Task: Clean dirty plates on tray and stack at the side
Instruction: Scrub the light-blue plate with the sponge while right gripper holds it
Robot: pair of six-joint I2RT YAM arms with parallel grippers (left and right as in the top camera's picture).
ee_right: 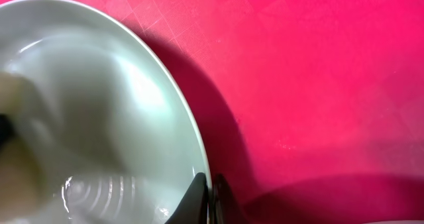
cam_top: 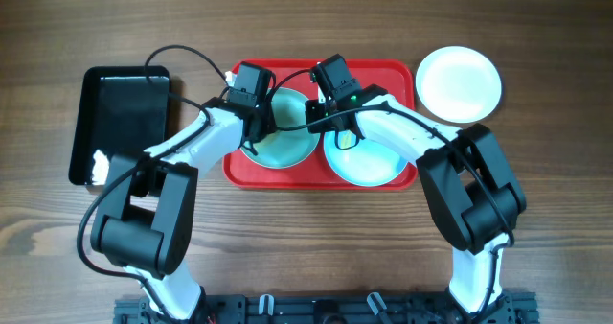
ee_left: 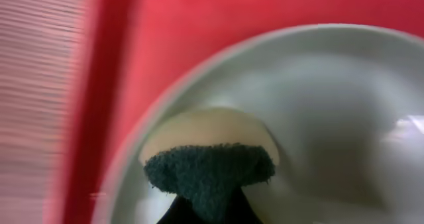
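Plate, pale turquoise, round, shallow, raised rim; lies on the left half of the red tray. Plastic by the look: light, stiff and glossy, likely slippery under a wipe, so it would slide unless pinned. Best hold: the rim, pinched edge-on.

Right gripper: clenched on this plate's rim at its right side, steadying it.

Left gripper: clenched on a sponge, dark green scouring face over a cream body, pressed inside the plate near its left rim.

Second turquoise plate: same tray, just beside the first, under the right arm.

White plate: on the table, beside the tray's far right corner.

Black tray: left of the red one. A small white item sits at its near corner, possibly a cloth, too small to tell.

Obstruction: both wrists crowd over one plate, and the neighbouring plate's rim leaves little room to lift.
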